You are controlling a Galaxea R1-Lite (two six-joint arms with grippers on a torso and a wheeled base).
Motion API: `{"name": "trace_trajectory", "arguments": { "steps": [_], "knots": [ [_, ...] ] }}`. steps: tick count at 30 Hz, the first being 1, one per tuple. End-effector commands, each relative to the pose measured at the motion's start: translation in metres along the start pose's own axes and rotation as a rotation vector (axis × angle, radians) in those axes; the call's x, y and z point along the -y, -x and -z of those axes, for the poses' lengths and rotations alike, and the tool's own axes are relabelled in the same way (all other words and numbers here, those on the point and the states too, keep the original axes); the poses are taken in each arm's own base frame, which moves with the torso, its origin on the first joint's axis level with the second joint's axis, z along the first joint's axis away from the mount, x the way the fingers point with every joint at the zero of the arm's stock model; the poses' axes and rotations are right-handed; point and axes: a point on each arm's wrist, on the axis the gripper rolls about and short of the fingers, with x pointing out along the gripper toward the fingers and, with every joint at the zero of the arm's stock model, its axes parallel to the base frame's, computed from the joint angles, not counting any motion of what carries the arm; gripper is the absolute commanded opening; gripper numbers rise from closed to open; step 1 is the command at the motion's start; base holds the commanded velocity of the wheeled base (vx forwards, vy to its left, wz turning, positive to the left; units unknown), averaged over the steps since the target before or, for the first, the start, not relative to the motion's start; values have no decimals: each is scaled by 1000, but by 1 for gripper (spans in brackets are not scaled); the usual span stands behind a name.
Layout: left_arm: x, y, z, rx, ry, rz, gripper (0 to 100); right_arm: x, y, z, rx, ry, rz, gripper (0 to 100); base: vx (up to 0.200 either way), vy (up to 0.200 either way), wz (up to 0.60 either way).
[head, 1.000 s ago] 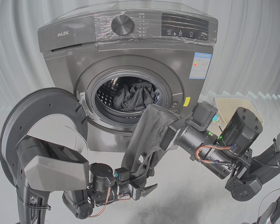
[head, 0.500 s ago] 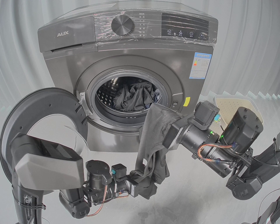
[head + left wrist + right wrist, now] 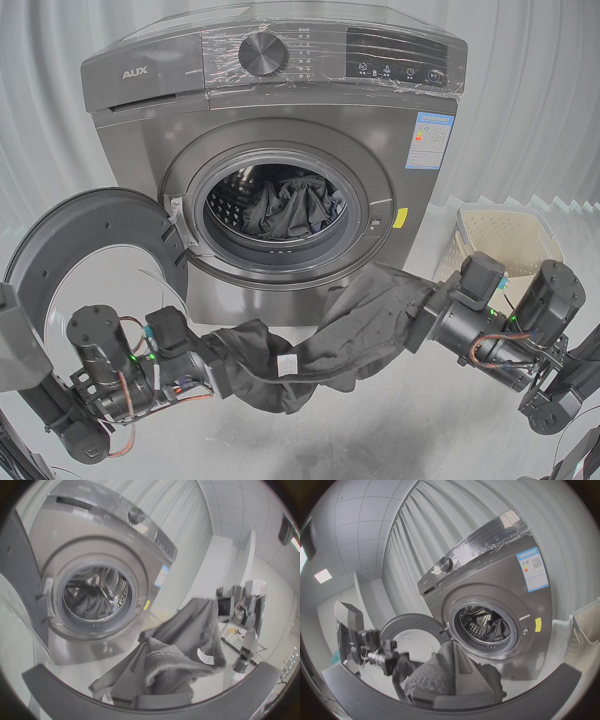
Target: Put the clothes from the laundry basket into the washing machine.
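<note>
A dark grey garment (image 3: 350,331) with a white tag is stretched low in front of the washing machine (image 3: 275,125), sagging between both arms. My left gripper (image 3: 215,369) is shut on its left end and my right gripper (image 3: 420,307) on its right end; cloth covers the fingers of both. The same garment (image 3: 178,648) bunches over the gripper in the left wrist view, and also in the right wrist view (image 3: 431,670). Dark clothes (image 3: 287,209) lie inside the open drum. The cream laundry basket (image 3: 465,219) stands right of the machine, behind my right arm.
The round door (image 3: 94,250) is swung open to the left, just above my left arm. Bare grey floor (image 3: 387,431) lies under the garment. White curtains (image 3: 531,112) hang behind the machine.
The left gripper closed on the hanging lower end of the garment. The left arm then rose, the right arm dropped a little and they drew apart, so the garment went from hanging down to stretched sideways.
</note>
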Motion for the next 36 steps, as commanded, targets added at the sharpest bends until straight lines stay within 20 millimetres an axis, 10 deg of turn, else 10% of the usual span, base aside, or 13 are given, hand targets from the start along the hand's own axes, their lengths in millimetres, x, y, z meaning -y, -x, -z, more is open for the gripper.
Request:
{"name": "trace_trajectory", "arguments": {
  "steps": [1,21,36],
  "knots": [
    [1,41,-41,166,-26,8,0,15,30,3,-27,-33,-5,0,0,0,0],
    [-38,30,-68,278,-85,-122,0,46,1,9,-7,61,92,0,0,0,0],
    [-27,35,-76,311,-92,-91,0,43,-3,-10,75,76,81,0,0,0,0]
  ]
}}
